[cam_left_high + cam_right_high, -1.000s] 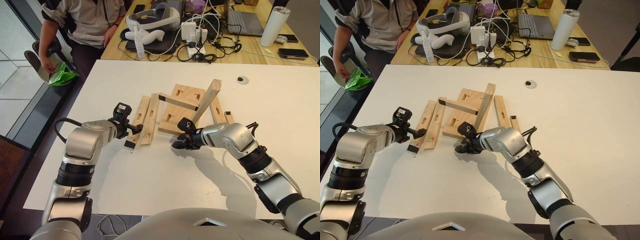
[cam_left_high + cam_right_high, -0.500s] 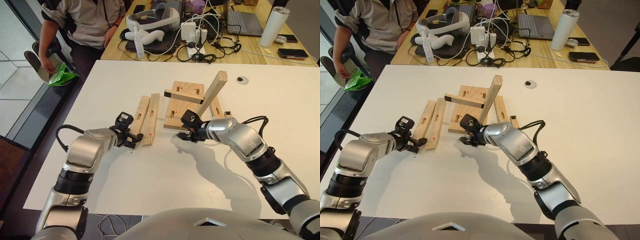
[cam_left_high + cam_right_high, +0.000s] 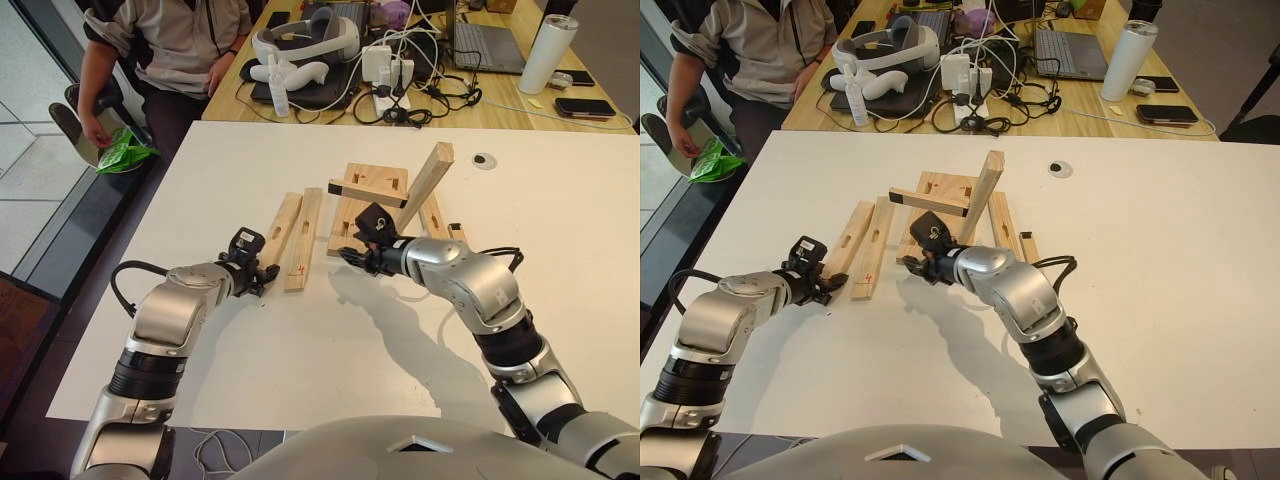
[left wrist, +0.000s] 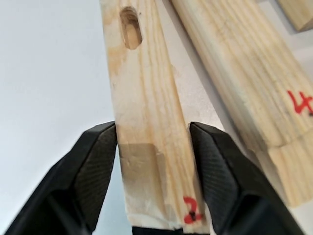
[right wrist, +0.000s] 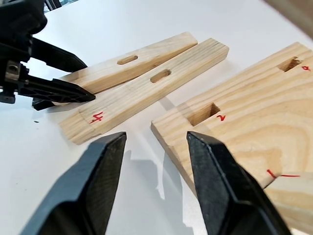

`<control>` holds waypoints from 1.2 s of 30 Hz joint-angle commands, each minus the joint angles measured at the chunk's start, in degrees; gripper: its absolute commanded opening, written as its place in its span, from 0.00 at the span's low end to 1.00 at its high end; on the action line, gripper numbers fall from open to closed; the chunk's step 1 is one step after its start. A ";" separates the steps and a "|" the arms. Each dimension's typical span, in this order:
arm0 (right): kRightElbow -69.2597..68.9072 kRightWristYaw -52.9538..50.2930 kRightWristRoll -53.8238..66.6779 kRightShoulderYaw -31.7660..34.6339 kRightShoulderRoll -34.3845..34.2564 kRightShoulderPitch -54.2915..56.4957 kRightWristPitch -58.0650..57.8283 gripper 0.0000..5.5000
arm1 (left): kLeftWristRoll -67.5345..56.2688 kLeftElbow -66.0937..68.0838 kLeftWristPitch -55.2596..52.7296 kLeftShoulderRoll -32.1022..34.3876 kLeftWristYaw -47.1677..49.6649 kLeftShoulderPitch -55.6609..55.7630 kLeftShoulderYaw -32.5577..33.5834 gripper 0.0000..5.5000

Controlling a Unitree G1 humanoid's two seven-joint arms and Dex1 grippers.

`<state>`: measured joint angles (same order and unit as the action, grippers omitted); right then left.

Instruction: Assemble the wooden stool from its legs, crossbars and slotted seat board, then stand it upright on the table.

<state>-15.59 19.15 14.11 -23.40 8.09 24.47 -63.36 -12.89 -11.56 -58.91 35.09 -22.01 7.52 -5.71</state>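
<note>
Left gripper (image 3: pixel 262 272) was seen from the head clamped on the near end of a leg (image 3: pixel 280 230), the one lying farthest left of the seat board (image 3: pixel 350 220) on the table (image 3: pixel 300 340). A second leg (image 3: pixel 303 235) lay between that leg and the seat board, alongside both. The right gripper (image 3: pixel 350 255) hovered at the seat board's near left corner. A crossbar (image 3: pixel 365 192) lay over the seat board, and a third leg (image 3: pixel 428 180) stood tilted at its right edge.

Left wrist view: the two fingers (image 4: pixel 93 166) pressed against both sides of the gripped leg, marked 2, with the second leg just beside it.

Right wrist view: the right gripper's fingers (image 5: pixel 105 186) were spread apart and held nothing, just off the seat board's slotted corner.
</note>
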 commanded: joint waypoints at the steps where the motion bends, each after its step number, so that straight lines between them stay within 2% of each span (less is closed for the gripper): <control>1: 0.77 -0.74 -0.74 0.73 -0.97 1.74 0.56 0.42 | 1.72 3.57 0.06 -0.46 1.14 -0.60 0.52 0.39; 10: -0.12 -0.50 -1.15 1.47 -4.38 2.87 8.32 0.42 | 5.09 8.01 5.91 -1.88 8.44 9.32 8.71 0.39; 15: -1.63 -1.67 2.91 9.17 -10.99 5.24 16.58 0.42 | 14.67 9.44 17.79 -1.07 19.63 20.44 10.29 0.38; 18: -0.57 -4.64 7.34 16.72 -16.73 9.04 20.32 0.42 | 17.18 5.83 25.04 -3.63 22.97 23.90 10.32 0.38; 19: 0.11 -5.28 9.12 19.01 -18.11 10.11 20.86 0.46 | 16.87 4.28 26.85 -4.89 23.30 24.02 10.62 0.38; 22: 2.79 -5.71 16.24 24.82 -19.85 14.38 20.04 0.57 | 14.53 -2.36 31.79 -8.83 21.64 22.35 10.36 0.38; 24: 4.58 -5.24 20.17 26.65 -19.77 17.46 19.32 0.60 | 11.98 -6.20 33.86 -10.95 18.81 21.09 9.52 0.38; 29: 9.67 -6.40 27.59 29.76 -20.23 24.64 20.55 0.60 | 2.93 -13.38 33.76 -15.17 12.49 20.74 9.64 0.38; 36: 11.37 -7.84 34.24 29.92 -19.79 26.09 21.62 0.60 | 2.55 -16.78 32.76 -15.22 9.29 18.52 6.72 0.38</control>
<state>-4.47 11.95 46.51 6.42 -7.21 47.27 -42.02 -10.55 -27.14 -25.46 19.92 -12.05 26.66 1.87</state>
